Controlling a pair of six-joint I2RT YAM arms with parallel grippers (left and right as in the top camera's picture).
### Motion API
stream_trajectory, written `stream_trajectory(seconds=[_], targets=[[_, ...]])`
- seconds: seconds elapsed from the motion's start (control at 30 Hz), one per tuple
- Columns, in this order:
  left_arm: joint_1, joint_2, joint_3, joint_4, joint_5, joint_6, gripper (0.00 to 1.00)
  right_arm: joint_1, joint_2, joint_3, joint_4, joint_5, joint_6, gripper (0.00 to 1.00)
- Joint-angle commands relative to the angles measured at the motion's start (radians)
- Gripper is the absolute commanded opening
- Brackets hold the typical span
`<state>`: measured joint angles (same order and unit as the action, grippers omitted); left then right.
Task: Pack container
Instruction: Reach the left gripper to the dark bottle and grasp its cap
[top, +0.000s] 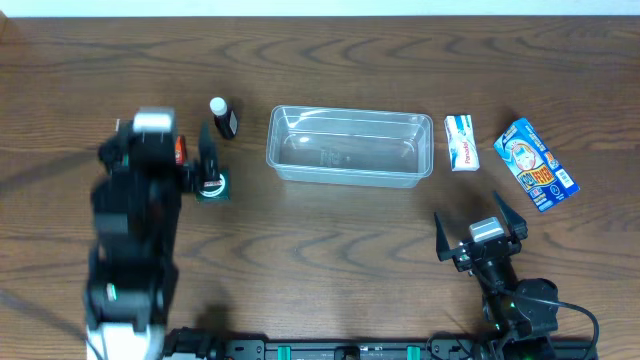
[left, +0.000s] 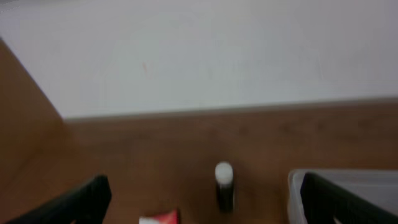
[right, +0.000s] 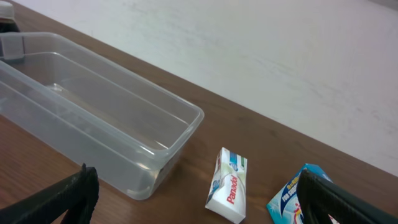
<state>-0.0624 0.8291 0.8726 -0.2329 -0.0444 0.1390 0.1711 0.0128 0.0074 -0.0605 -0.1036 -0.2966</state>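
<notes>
Overhead and wrist views of a packing task at its outset. The container (top: 349, 180) lies at the middle of the far half of the table (top: 330, 250), long side facing the arms, open side up and with nothing in it. A small dark bottle (top: 222, 117) with a white cap stands to its left. A white box (top: 461, 142) lies just beside its right end, and a blue box (top: 537, 163) lies farther right.

The left gripper (left: 204, 182) hovers near the bottle with its fingers spread wide and nothing between them. The right gripper (top: 467, 208) hovers near mid-table, just off the container's near right corner, equally wide and holding nothing.

The container appears to be thin, clear moulded plastic. It is therefore probably light, smooth enough to slide on the wood, and likely to flex at its long walls. Its rounded corners and rim look like the stiffest parts. If it must be steadied or shifted, a pinch over the rim at a short end wall seems the soundest hold. A push against a long wall would likely bow it or skid the whole tub.
</notes>
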Motion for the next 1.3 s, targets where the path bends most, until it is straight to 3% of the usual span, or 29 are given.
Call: stream_trajectory(seconds=[0.0,0.1,0.43,0.7,1.03,1.27], targets=[[-0.002,0.195,0.195,-0.125,0.011,0.006,0.98,-0.014,-0.002,-0.002,-0.004,-0.002,-0.007,0.99],[-0.002,0.344,0.282,-0.169,0.011,0.006,0.98,-0.014,-0.002,-0.002,-0.004,-0.002,-0.007,0.99],[-0.002,0.619,0.283,-0.105,0.010,0.006,0.98,-0.014,-0.002,-0.002,-0.004,-0.002,-0.007,0.99],[-0.002,0.735,0.283,0.015,0.011,-0.032,0.98,-0.014,-0.002,-0.002,-0.004,-0.002,-0.007,0.99],[-0.002,0.837,0.283,0.037,0.011,-0.111,0.99,-0.014,-0.002,-0.002,-0.004,-0.002,-0.007,0.99],[-0.002,0.881,0.283,0.054,0.011,-0.148,0.90,-0.014,-0.002,-0.002,-0.004,-0.002,-0.007,0.99]])
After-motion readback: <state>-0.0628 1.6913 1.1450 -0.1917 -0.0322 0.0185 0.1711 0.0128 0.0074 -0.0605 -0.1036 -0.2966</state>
